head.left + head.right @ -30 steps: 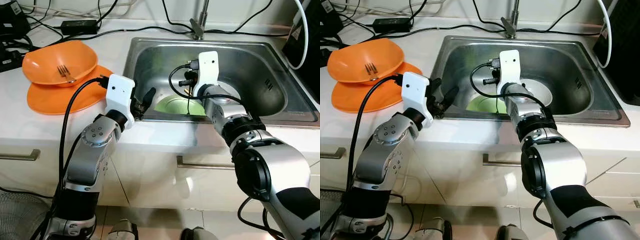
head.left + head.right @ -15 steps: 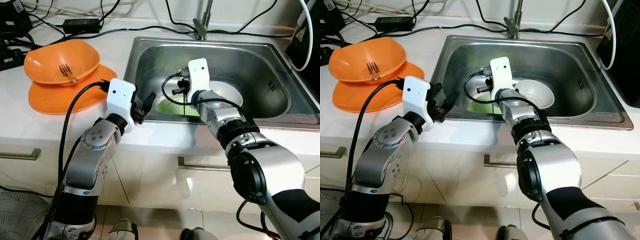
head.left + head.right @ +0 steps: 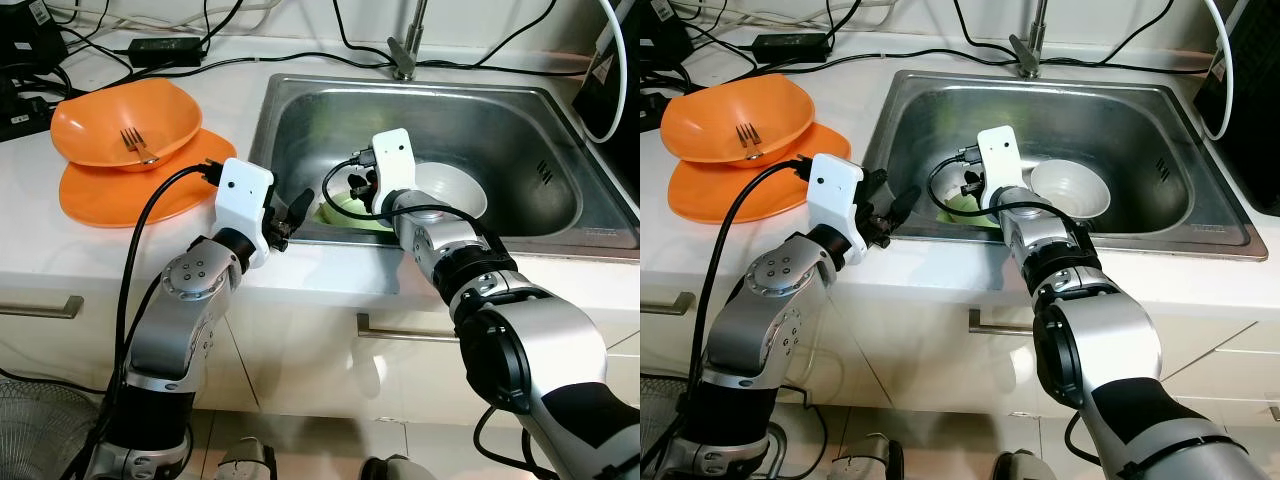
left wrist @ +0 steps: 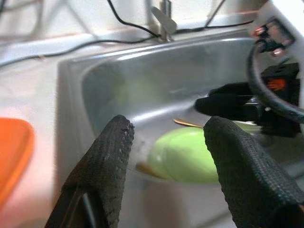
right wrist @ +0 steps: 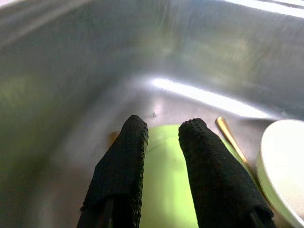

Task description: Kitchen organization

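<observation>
Right gripper (image 5: 161, 142) has shifted leftward in the sink (image 3: 520, 110), fingers narrowly parted above green plate (image 5: 166, 190), gripping nothing. Left gripper (image 4: 166, 142) wide open, empty, at sink's near rim.

The green plate (image 3: 345, 210) is half hidden behind the right gripper (image 5: 164, 142); the gold utensil (image 5: 230, 137) beneath is mostly covered.

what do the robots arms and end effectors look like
Both arms are silver metal with dark rounded joints. Each wrist carries a white boxy camera module fed by black cables. The left end effector and right end effector each have two long black fingers with a knurled, textured surface.
</observation>
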Tool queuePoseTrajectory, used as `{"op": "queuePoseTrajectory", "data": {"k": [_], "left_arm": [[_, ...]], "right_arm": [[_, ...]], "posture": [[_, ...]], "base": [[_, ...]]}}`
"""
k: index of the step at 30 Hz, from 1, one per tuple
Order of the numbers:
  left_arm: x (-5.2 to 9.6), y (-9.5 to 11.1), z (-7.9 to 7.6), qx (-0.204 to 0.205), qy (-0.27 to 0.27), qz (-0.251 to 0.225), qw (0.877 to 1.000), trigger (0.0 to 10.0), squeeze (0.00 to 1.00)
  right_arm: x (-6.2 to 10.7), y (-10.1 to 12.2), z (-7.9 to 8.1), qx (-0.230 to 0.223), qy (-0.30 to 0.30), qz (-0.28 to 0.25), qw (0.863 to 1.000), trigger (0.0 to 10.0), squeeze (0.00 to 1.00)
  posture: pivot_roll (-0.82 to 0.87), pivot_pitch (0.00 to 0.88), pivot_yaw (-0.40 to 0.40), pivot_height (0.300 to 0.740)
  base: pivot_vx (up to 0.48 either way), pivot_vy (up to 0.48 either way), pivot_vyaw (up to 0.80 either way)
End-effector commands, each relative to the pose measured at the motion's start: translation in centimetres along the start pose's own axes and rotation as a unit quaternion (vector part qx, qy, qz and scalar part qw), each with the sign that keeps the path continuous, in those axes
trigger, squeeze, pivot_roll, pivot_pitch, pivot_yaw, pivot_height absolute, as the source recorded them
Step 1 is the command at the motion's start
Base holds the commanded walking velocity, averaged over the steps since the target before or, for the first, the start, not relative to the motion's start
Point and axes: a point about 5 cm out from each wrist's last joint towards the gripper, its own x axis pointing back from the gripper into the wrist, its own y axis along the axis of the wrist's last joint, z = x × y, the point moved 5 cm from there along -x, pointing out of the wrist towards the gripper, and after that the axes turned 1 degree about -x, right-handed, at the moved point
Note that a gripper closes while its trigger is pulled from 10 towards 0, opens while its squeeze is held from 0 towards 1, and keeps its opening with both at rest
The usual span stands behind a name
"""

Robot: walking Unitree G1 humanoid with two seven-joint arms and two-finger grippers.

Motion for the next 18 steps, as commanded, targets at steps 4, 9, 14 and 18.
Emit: {"op": "queuePoseTrajectory", "data": {"k": [4,9,14,18], "left_arm": [[0.2,3.0,2.1,-0.079,0.086,-0.066,0.991,10.0,0.00],[0.9,4.6,3.7,-0.140,0.145,-0.101,0.974,10.0,0.00],[2.3,5.9,5.6,-0.220,0.209,-0.126,0.944,10.0,0.00],[3.1,4.6,5.8,-0.310,0.220,-0.104,0.919,10.0,0.00]], "right_arm": [[0.3,5.9,-0.5,-0.042,0.002,-0.121,0.992,10.0,0.00],[1.3,9.0,-0.4,-0.074,0.021,-0.213,0.974,10.0,0.00],[1.9,8.4,-0.3,-0.103,0.030,-0.247,0.963,10.0,0.00],[2.0,6.5,-0.4,-0.120,0.027,-0.242,0.962,10.0,0.00]], "posture": [[0.14,0.096,-0.036,0.718],[0.12,0.099,-0.039,0.718],[0.12,0.096,-0.041,0.718],[0.12,0.092,-0.040,0.718]], "base": [[0.000,0.000,0.00],[0.000,0.000,0.00],[0.000,0.000,0.00],[0.000,0.000,0.00]]}}
